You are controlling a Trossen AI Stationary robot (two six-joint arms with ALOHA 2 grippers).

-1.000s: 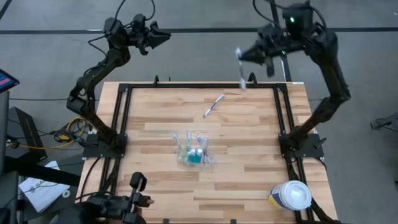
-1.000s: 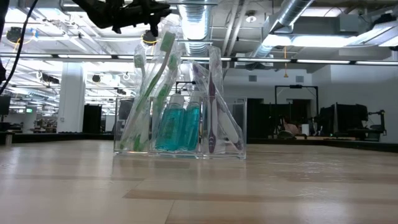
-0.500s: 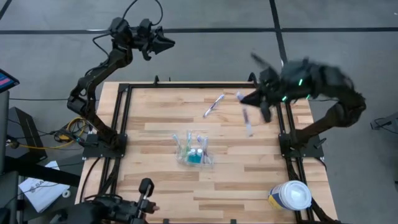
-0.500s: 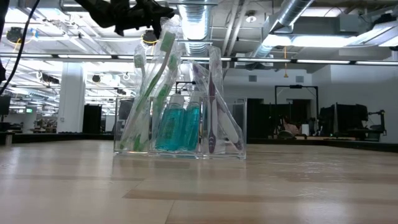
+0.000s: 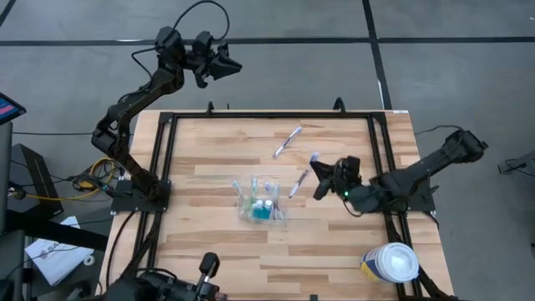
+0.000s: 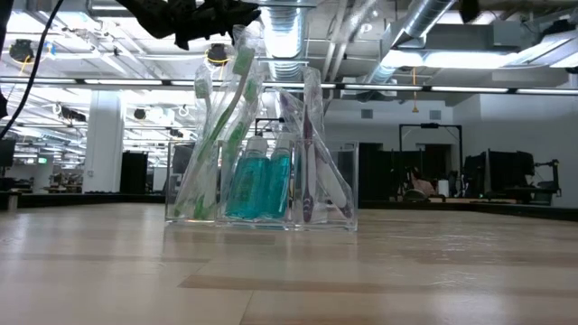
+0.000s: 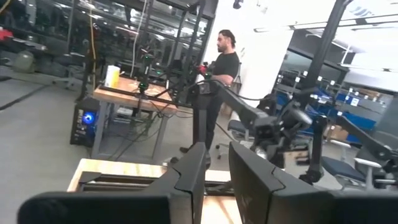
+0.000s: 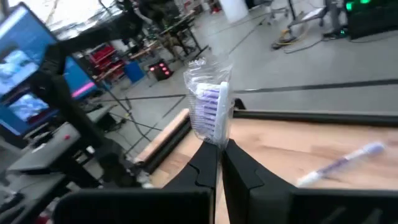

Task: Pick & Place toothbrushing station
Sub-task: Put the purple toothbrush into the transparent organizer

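Note:
The toothbrushing station (image 5: 261,202), a clear holder with wrapped toothbrushes and teal bottles standing in it, rests with its flat base on the middle of the table (image 6: 262,153). Just right of it, above the table, my right gripper (image 5: 320,171) is shut on a wrapped purple toothbrush (image 5: 301,179). Another wrapped toothbrush (image 5: 287,140) lies flat on the wood farther back (image 8: 342,163). My left gripper (image 5: 230,67) hangs high beyond the table's far edge, narrowly open with nothing between its fingers (image 7: 214,171). My right gripper pinches the wrapped toothbrush between its two fingers just below the bristle head (image 8: 216,140). It comes in about level from the table's right. The head (image 8: 208,102) sticks out past the fingertips, and the brush is lifted clear of the table.
A white-lidded round tub (image 5: 391,263) stands at the near right corner. A black frame (image 5: 167,159) runs along the table's left, far and right sides. Bare wood lies left and in front of the station. A person (image 7: 222,68) stands in the room beyond.
My right gripper has swung down from beyond the far right corner toward the table's middle, rolling as it came, and has carried the toothbrush to just right of the station. My left gripper has drifted a little toward the right beyond the far edge.

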